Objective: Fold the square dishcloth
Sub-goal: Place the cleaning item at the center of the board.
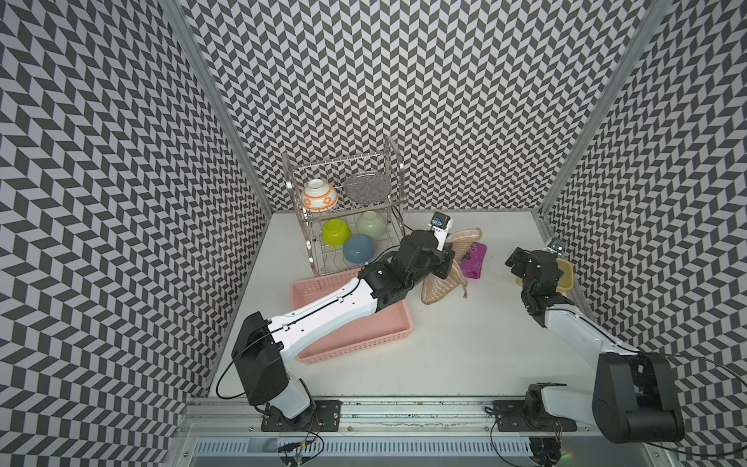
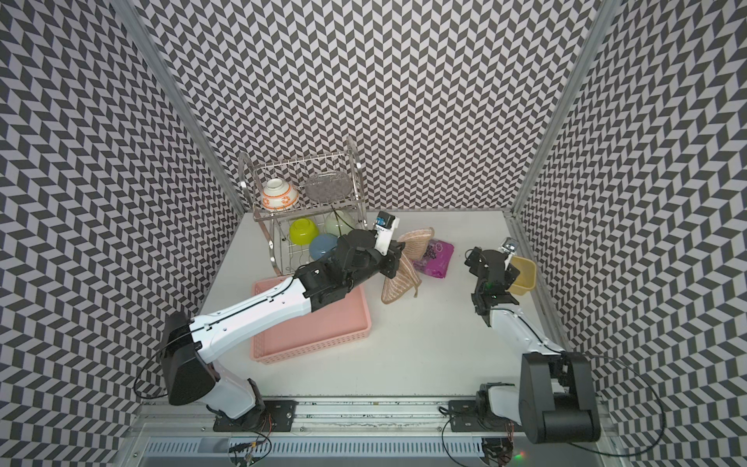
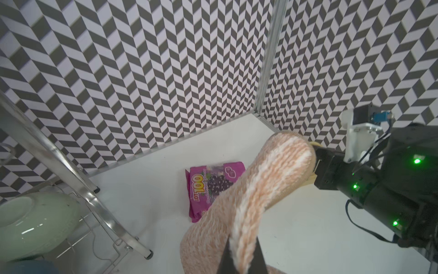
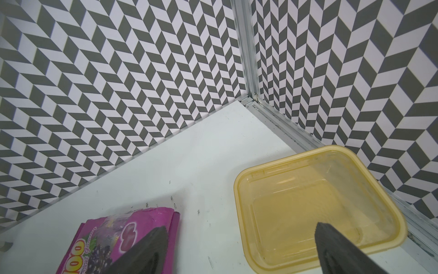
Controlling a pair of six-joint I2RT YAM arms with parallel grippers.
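Square dishcloth [image 1: 437, 288] is drooping bunched from the left gripper [image 3: 243, 257], clamped on it beside a purple snack packet [image 1: 476, 258], likely for spreading flat. Right gripper [image 4: 240, 226] is hovering empty, jaws apart, near a yellow container [image 4: 236, 189].

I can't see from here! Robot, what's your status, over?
Left tool shut on dishcloth. Dishcloth bunched, not yet folded. Right tool open, empty, by yellow tub. Purple packet beside it.

a robot lab booth: chevron-patterned walls [image 1: 444, 101], aluminium frame [image 4: 245, 47], white tabletop [image 1: 465, 343], arms [image 1: 323, 311] bolted to a rail [image 1: 404, 408].
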